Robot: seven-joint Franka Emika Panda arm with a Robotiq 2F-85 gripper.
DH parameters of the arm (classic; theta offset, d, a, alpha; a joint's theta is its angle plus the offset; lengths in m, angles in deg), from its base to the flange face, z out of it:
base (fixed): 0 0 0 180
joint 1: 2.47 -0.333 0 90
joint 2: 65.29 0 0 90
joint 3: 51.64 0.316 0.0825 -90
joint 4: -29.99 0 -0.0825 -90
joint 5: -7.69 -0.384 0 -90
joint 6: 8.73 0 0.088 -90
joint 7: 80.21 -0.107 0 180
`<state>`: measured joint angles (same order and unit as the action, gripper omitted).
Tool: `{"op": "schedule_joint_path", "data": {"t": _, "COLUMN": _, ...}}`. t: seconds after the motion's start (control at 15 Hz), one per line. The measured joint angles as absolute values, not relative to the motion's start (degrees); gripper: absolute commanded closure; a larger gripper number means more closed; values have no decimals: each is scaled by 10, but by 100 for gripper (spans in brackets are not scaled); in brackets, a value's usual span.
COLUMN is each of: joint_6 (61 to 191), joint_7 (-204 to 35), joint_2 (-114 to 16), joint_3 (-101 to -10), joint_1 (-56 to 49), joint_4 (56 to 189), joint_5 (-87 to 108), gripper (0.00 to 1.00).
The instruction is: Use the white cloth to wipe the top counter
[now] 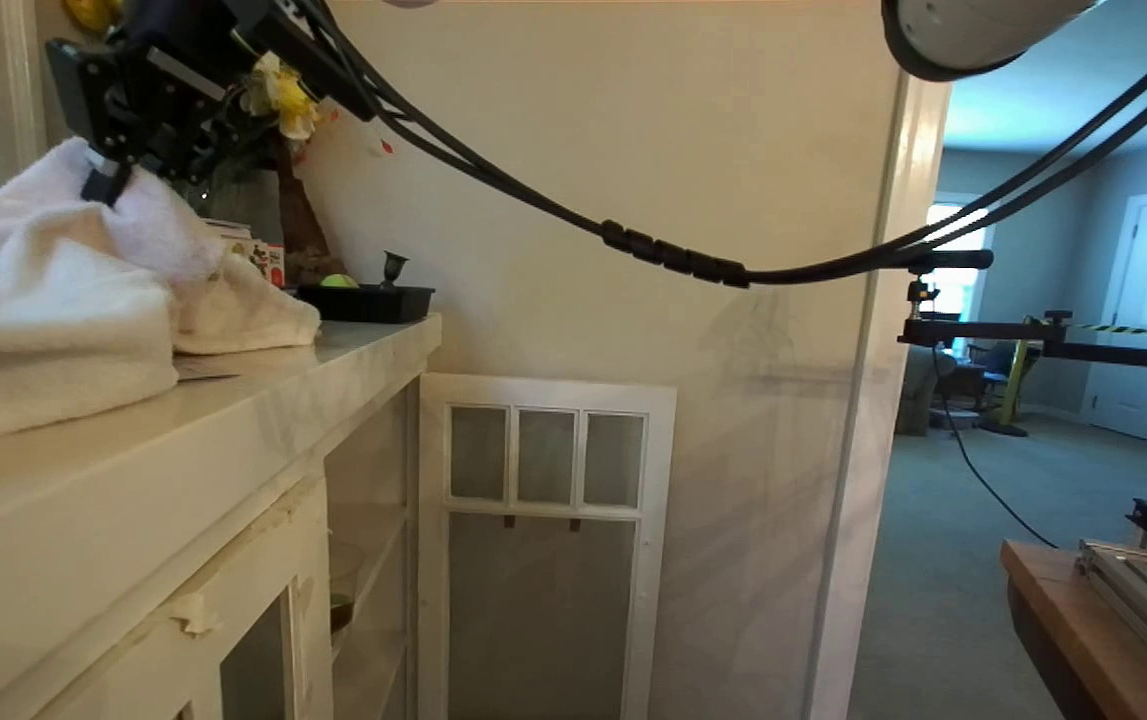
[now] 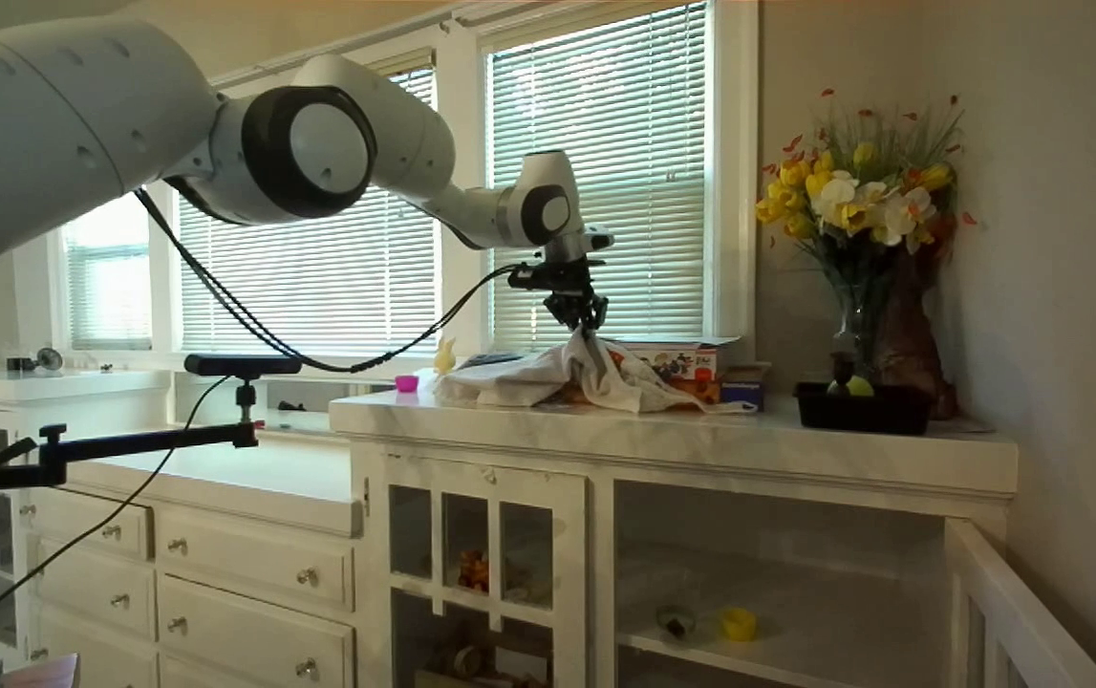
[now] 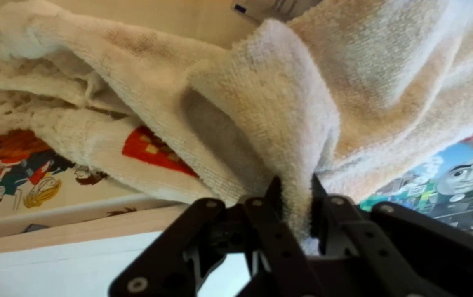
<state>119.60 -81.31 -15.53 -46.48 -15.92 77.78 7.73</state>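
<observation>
Black two-fingered gripper [image 3: 296, 198]: fingers near each other, parted only by the fold of white terry cloth [image 3: 269, 78] pinched between them.
Cloth: bunched on the white, grey-veined counter top [image 2: 748, 449] in both exterior views, rising to a peak at the grip.
Black rectangular tray [image 2: 863, 420]: on the counter top near its end, holding a yellow-green ball [image 2: 860, 386] and a small black goblet-shaped piece [image 1: 393, 268].
Clear glass vase [image 2: 855, 325]: behind the tray in an exterior view, holding yellow and white flowers [image 2: 853, 205].
White cabinet shelf [image 2: 834, 640]: below the counter top, bearing a small yellow cup [image 2: 738, 624] and, near it, a clear glass bowl [image 2: 675, 621] with something dark inside, too small to tell.
Wrist view only: a grey cartoon face [image 3: 467, 177] on a blue picture cover [image 3: 426, 185], at the cloth's edge.
Small bright pink cup [image 2: 406, 383]: shown in an exterior view alone, on the counter top near the cloth.
</observation>
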Motion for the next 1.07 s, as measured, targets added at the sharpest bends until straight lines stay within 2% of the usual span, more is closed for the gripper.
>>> {"op": "schedule_joint_path", "data": {"t": 0.27, "joint_6": 1224, "joint_7": -815, "joint_2": -207, "joint_3": -466, "joint_1": -133, "joint_4": 827, "joint_5": 77, "gripper": 97}}
{"op": "schedule_joint_path", "data": {"t": 1.07, "joint_6": 1245, "joint_7": -849, "joint_2": -395, "joint_3": -476, "joint_1": -97, "joint_4": 1121, "joint_5": 76, "gripper": 97}}
